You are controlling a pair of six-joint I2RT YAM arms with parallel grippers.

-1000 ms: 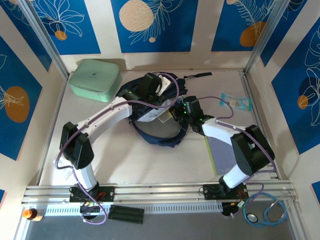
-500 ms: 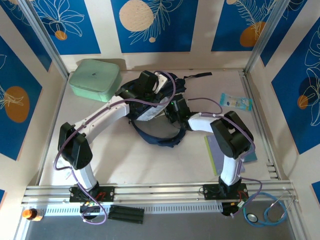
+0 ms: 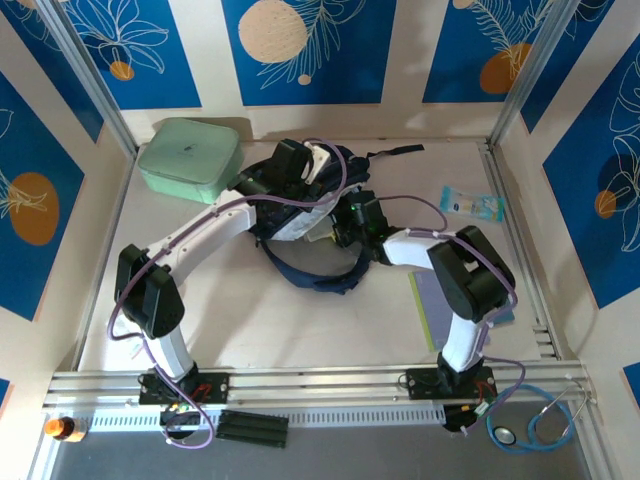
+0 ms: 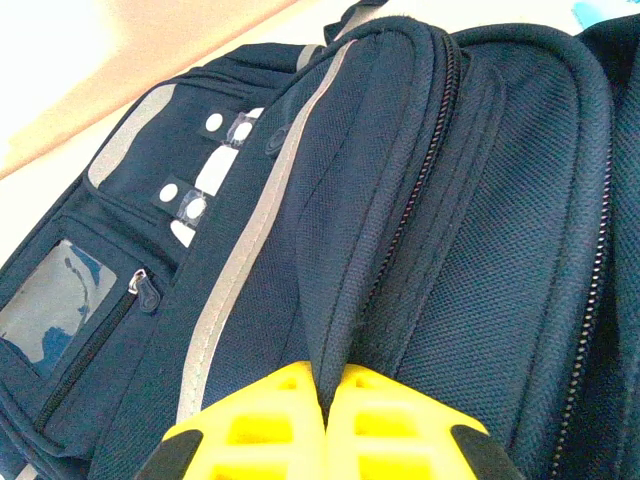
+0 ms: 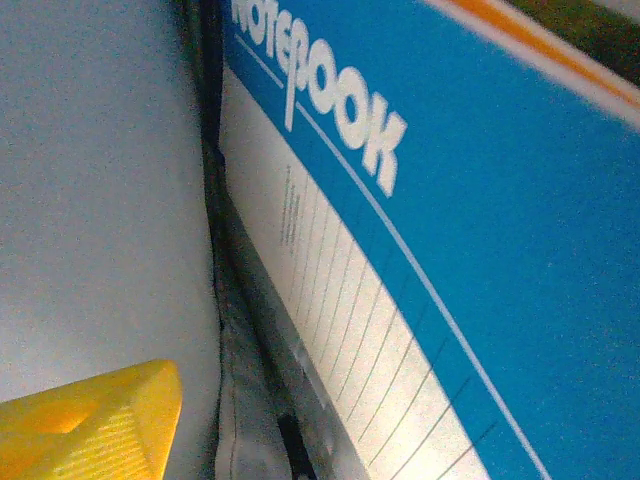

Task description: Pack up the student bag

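Your left gripper (image 4: 322,385) is fully closed, with its yellow fingers pinching a fold of navy fabric on the student bag (image 4: 480,250), just right of the grey stripe. From overhead the bag lies on the table (image 3: 260,320), centre and towards the far side, with both arms reaching over it. Your right gripper (image 3: 340,226) is down in the bag's mouth. One yellow finger (image 5: 100,420) shows beside the grey lining (image 5: 90,180), and the gripper is wide open, gripping nothing, though you cannot tell exactly how wide it stands or whether it is still moving. Inside the bag, a blue-covered notebook (image 5: 480,230) rests against that lining. A mint-green case (image 3: 188,158) sits far left with its lid on, contents hidden. A grey-and-green folder (image 3: 425,305) lies near right, and a small packet (image 3: 470,204) far right.
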